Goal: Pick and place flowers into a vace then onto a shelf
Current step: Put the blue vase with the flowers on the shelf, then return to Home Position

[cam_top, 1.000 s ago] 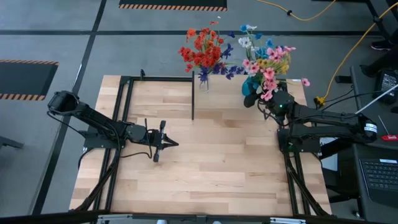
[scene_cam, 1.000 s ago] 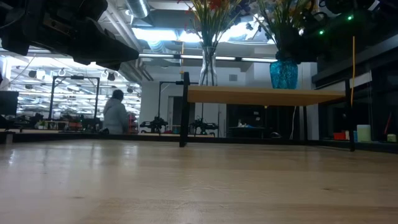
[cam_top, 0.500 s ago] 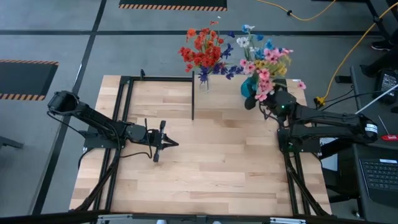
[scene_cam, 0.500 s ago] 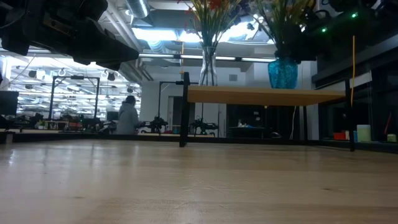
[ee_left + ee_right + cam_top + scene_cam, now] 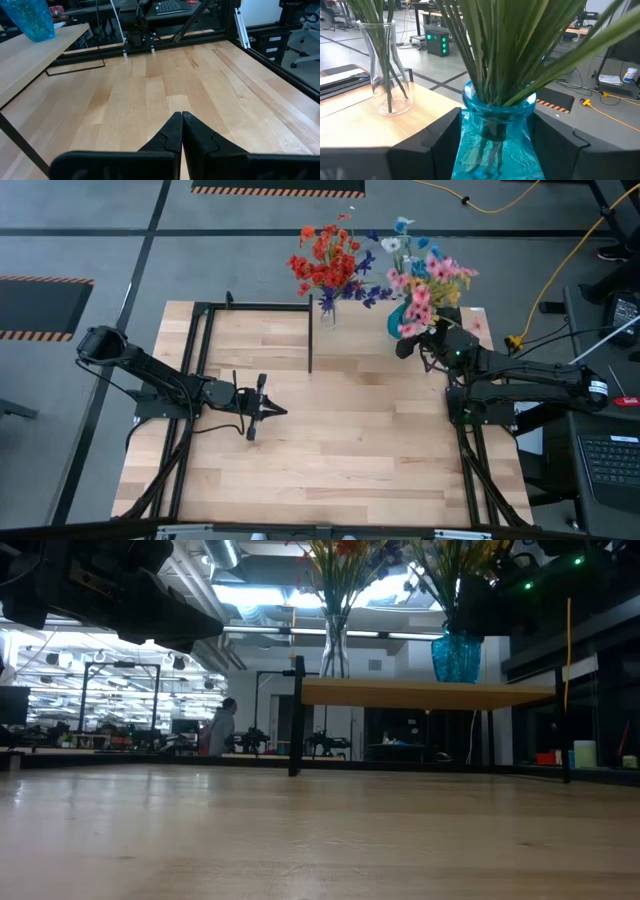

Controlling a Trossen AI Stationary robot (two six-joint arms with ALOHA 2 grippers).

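A blue glass vase [image 5: 400, 321] [image 5: 456, 655] with pink, yellow, white and blue flowers [image 5: 427, 275] stands on the shelf [image 5: 360, 345] [image 5: 430, 693] at the table's far right. My right gripper [image 5: 495, 131] [image 5: 413, 342] is part open around it. Left of it on the shelf stands a clear glass vase [image 5: 327, 311] [image 5: 387, 75] of red, orange and purple flowers [image 5: 326, 262]. My left gripper [image 5: 283, 411] [image 5: 181, 116] hovers shut over the table's left-centre, touching nothing. My right gripper has the blue vase's upper body [image 5: 470, 125], just under the neck, between its two fingers [image 5: 437, 137], one on each side. The fingers reach in about level from the table's right side. The vase is upright with its base at the shelf board [image 5: 456, 681].
A black metal frame [image 5: 200, 380] runs along the table's left part, and the shelf's leg [image 5: 310, 365] stands near the middle. Bare tabletop [image 5: 350, 450] lies in the centre and near side. A person [image 5: 222, 725] walks in the room beyond.
At my right gripper, the blue vase's near blooms have swung to the left, while its base has stayed on the shelf. The person in the room behind has walked to the right.
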